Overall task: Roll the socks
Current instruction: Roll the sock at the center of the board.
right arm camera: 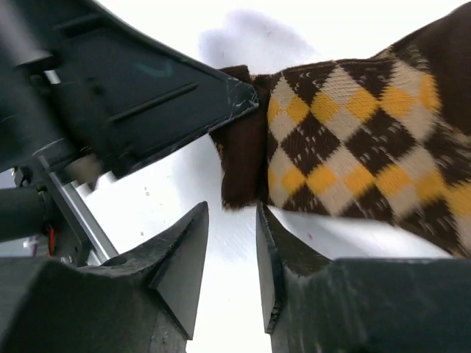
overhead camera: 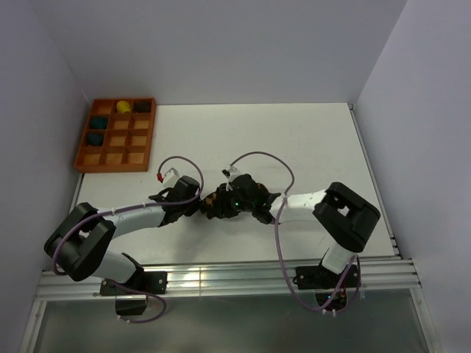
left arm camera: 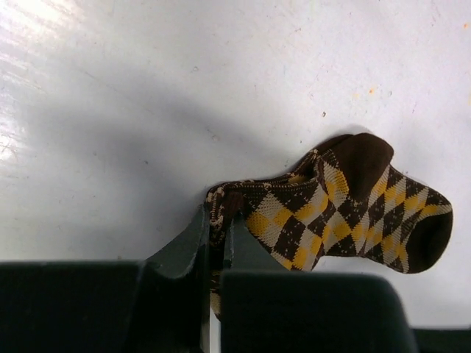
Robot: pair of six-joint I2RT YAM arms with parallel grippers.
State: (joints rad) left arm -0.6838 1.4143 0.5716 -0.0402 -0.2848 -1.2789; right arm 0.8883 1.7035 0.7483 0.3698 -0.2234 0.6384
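A brown, yellow and cream argyle sock lies on the white table between my two grippers. In the left wrist view the sock is bunched up, and my left gripper is shut on its cuff edge. My left gripper comes in from the left. My right gripper is open and empty, its tips just short of the sock's brown cuff. A finger of the left gripper touches that cuff from the upper left. In the top view my right gripper is largely hidden under its wrist.
An orange compartment tray stands at the back left, holding two teal sock rolls, a yellow one and a dark one. White walls close the table on three sides. Purple cables loop above both wrists.
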